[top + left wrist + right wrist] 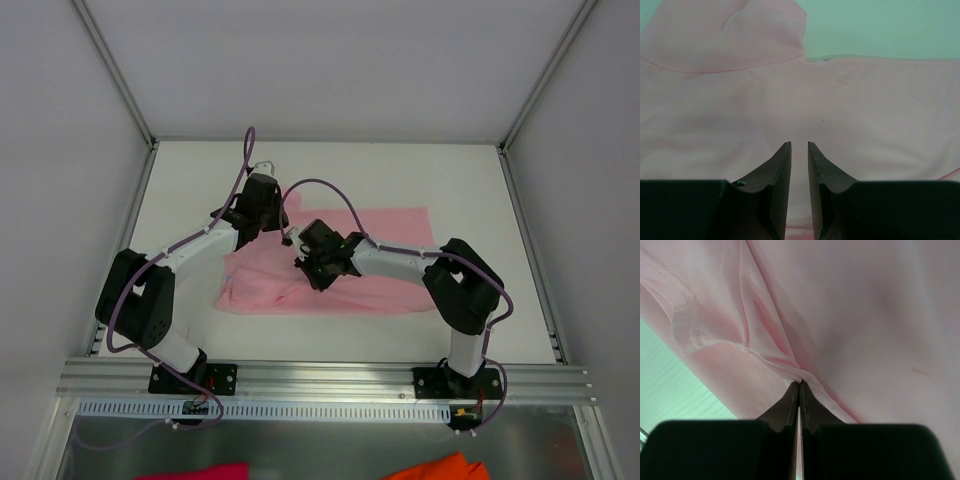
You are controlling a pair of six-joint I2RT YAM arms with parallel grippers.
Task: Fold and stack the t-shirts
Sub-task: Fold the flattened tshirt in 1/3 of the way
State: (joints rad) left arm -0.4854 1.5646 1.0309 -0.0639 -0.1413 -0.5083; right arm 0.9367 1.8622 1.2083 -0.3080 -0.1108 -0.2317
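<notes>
The light pink t-shirt (385, 250) lies partly spread across the middle of the white table. My left gripper (268, 222) hangs over its far left part. In the left wrist view the fingers (782, 170) stand a narrow gap apart well above flat pink cloth (865, 110), with nothing pinched between them; a sleeve (740, 35) lies beyond. My right gripper (308, 270) is over the shirt's left half. In the right wrist view it (799, 386) is shut on a gathered fold of the shirt (785, 365), and the cloth lies on the table at the tips. The neck label is hidden.
Aluminium frame posts and white walls enclose the table (200, 180). A metal rail (320, 375) runs along the near edge by the arm bases. A magenta cloth scrap (200, 471) and an orange cloth scrap (440, 467) lie below the rail.
</notes>
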